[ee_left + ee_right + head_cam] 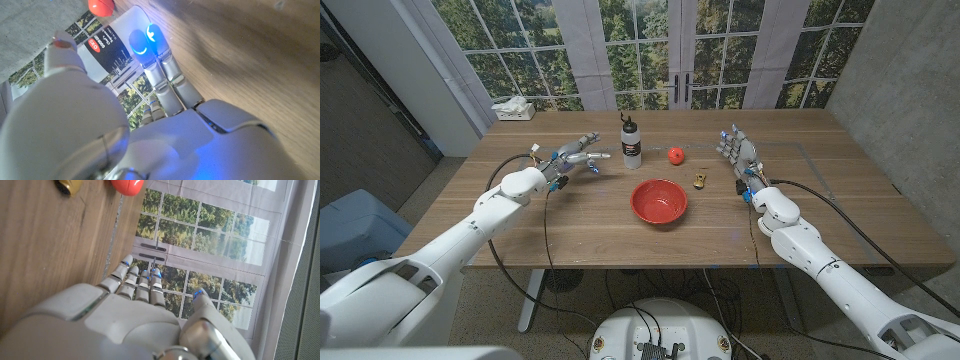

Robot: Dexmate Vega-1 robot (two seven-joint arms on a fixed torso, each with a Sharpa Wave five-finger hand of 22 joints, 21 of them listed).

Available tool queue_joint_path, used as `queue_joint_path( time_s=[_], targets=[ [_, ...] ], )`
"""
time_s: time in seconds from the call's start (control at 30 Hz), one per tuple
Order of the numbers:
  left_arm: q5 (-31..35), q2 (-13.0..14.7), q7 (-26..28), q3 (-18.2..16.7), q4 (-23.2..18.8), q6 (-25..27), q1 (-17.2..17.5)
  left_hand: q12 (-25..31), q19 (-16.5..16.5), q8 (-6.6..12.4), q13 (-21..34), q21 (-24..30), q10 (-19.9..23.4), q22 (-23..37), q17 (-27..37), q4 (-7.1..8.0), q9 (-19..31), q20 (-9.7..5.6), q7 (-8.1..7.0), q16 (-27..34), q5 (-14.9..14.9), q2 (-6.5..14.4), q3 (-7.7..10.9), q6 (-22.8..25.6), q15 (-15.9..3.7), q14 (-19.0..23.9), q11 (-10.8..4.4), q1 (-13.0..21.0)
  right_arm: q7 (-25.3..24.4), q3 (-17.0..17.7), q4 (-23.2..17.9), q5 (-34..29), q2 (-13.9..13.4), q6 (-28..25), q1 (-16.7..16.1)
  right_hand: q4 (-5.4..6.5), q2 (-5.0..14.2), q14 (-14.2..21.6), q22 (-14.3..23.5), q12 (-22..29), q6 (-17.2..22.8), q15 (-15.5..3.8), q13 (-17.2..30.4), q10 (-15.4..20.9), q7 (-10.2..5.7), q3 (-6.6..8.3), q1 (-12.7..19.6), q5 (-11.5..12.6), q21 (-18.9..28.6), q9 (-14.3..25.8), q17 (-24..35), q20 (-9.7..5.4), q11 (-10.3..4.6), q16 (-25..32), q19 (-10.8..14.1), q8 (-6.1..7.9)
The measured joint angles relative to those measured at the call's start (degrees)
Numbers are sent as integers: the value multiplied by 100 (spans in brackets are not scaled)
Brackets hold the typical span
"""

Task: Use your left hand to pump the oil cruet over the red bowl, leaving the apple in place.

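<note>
Left robot hand (576,157) raised over the tabletop (570,215), left of the oil cruet (631,142), fingers (595,157) stretched toward it and spread, holding nothing, still apart from the cruet in the head view. Seen from the left wrist: fingertips (142,47) lit blue, extended side by side close up to the cruet's white body (112,42), whether touching cannot be told; black label with a red logo on that body; apple (101,6) beyond it.

Oil cruet upright at the far middle of the tabletop, white with a black band and a dark cap. Apple (676,155) just right of the cruet, red, apart from it. Red bowl (659,201) nearer than both, at the middle of the tabletop, touching neither. Small brown and gold object (700,181) right of the bowl, near the apple; too small to name.

Right robot hand (738,152) further right, standing up with fingers (730,143) pointing to the far side, straight and close together, holding nothing. Seen from the right wrist: hand (135,305) open, apple (127,186) and the small gold object (69,186) ahead on the wood.

White tissue box (513,108) at the far left corner of the tabletop. Windows (640,45) with trees behind the far edge.
</note>
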Motion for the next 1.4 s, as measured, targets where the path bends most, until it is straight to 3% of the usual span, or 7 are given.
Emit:
queue_joint_path(
  time_s=[0.1, 0.13, 0.43, 0.6, 0.77, 0.8, 1.4],
  targets=[
    [6, 0, -101, 0, 0, -205, 0, 37, 113, 0, -12, 51, 224, 0, -11, 17, 0, -32, -53, 0, 65, 5, -96, 195, 4, 136, -63, 67, 0, -29, -52, 0, 13, 0, -12, 0, 0, 0, 0, 0, 0, 0, 0, 0, 0, 0, 0, 0, -40, 0, -2, -18, 0, 0, 18, 0],
    [11, -254, -130, 114, 708, -264, -304, 46, 174, 0, -12, 92, 309, 2, -1, 19, 0, -46, -64, 6, 84, 12, -141, 268, 3, 220, -77, 84, -42, -31, -55, -23, 15, -93, -16, 0, 0, 0, 13, 0, 0, 0, 0, 0, 1, 0, 0, 0, -41, 0, -16, -18, 0, 0, 18, 0],
    [45, -519, -475, 215, 1408, -885, -592, 45, 426, -70, -11, 326, 618, 133, 257, 29, 0, -141, -22, 221, 211, -57, -408, 487, 11, 569, -112, 205, -86, -114, -268, -64, 13, -189, -64, -16, 0, 0, 30, 0, 31, 0, 0, 0, 31, -16, 0, 0, -41, -1, -12, -18, 0, 0, 17, -29],
    [56, -909, -685, 353, 2393, -1185, -1042, -29, 383, -134, 5, 326, 554, 119, 177, 41, -1, -140, 10, 133, 301, -37, -502, 454, 4, 531, -50, 245, -168, -123, -360, -104, -7, -277, -105, -15, 0, 0, 30, 0, 31, 0, 0, 0, 31, -15, 0, 0, -88, -1, -12, -18, 0, 0, 17, -29],
    [74, -986, -878, 376, 2578, -1448, -1133, -40, 383, -135, 5, 326, 580, 99, 135, 50, -1, -140, 10, 67, 366, 23, -558, 454, 4, 531, -32, 305, -182, -123, -441, -109, -36, -288, -150, -15, 0, -1, 29, 0, 31, 0, 0, 0, 31, -15, 0, 1, -88, -1, -23, -18, 0, 0, 17, -29],
    [82, -1283, -916, 479, 3300, -1494, -1477, -40, 384, -135, 5, 335, 620, 92, 124, 44, -1, -140, 10, 67, 371, 54, -565, 454, 4, 531, -31, 336, -234, -122, -459, -121, -43, -317, -163, -15, 0, -1, 29, 0, 31, 0, 0, 0, 31, -15, 0, 1, -88, -1, -27, -18, 0, 0, 17, -29],
    [210, -1951, -964, 910, 4467, -1207, -2258, -40, 384, -155, 4, 392, 875, 63, -38, 107, -1, -140, -187, -50, 459, 181, -676, 713, -10, 589, 101, 509, -354, -20, -628, -122, -136, -348, -318, -31, 0, -1, 28, 0, 31, 0, 0, 20, 31, -31, 0, 1, -174, -2, -27, 24, -21, 0, 58, -29]
  ],
)
